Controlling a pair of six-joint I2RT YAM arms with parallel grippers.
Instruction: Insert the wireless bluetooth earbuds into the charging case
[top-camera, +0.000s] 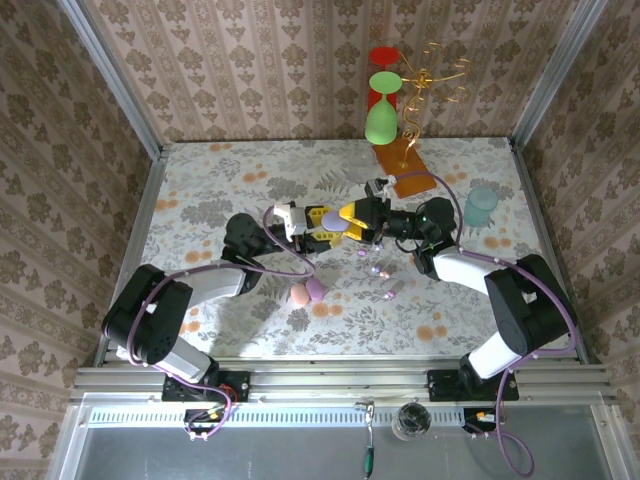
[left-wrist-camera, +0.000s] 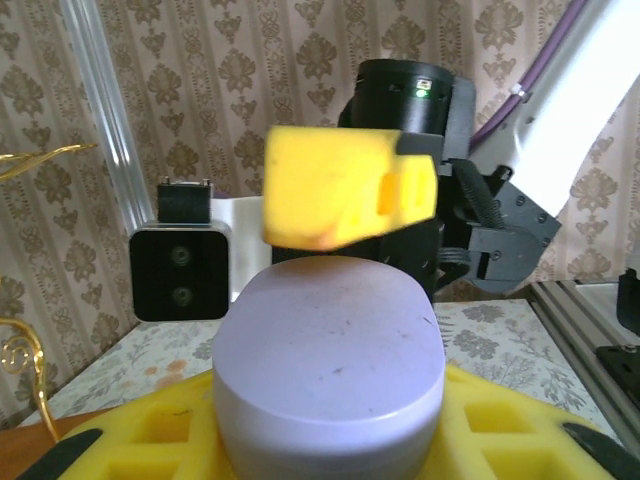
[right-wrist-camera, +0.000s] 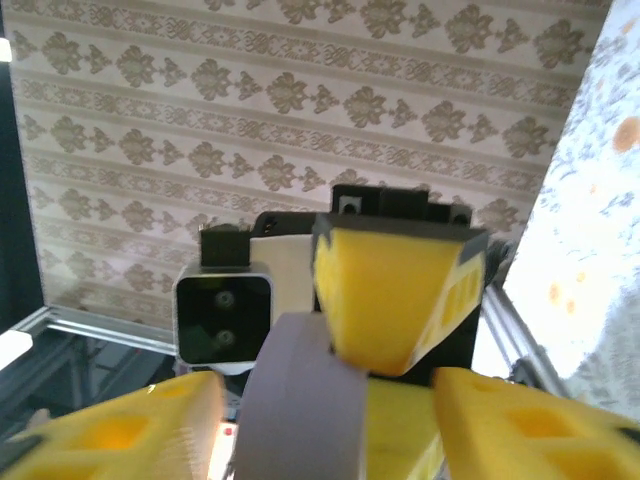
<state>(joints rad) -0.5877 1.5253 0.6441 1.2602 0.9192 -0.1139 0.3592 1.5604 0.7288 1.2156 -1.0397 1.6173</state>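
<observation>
1. The wireless bluetooth earbuds (top-camera: 380, 270) lie loose on the flowered table (top-camera: 200, 200). They are a small scatter of pale nubs just near and right of where the two arms meet, and no gripper holds one.
2. The charging case (top-camera: 333, 222), a lilac pebble, is held above the table at centre. In the left wrist view its broad face is turned up and looks shut, with what seems a faint seam low on its wall. No earbud can go in until that lid lifts.
3. The left gripper (top-camera: 318, 228) is clamped on the case, and its yellow fingers (left-wrist-camera: 500, 430) hug the case's sides in its own camera.
4. The right gripper (top-camera: 354, 214) meets the case from the right, with one yellow finger (left-wrist-camera: 345, 195) at the case's top face. In the right wrist view its jaws stand on either side of the case's edge, but whether they press it cannot be told.
5. The step in hand reads as opening the case.
   - The left arm does best to hold steady with its grip low on the base half, so that it does not pin the lid.
   - The right finger should catch at the seam and lever up gently, not shove sideways.
6. The likely slip is the glossy, rounded shell squirting out of the grip. It would drop near the earbuds and could scatter them, so light, slow force suits.
7. Two other pastel pebbles (top-camera: 308, 292) lie near and left of the case, apart from this step.
</observation>
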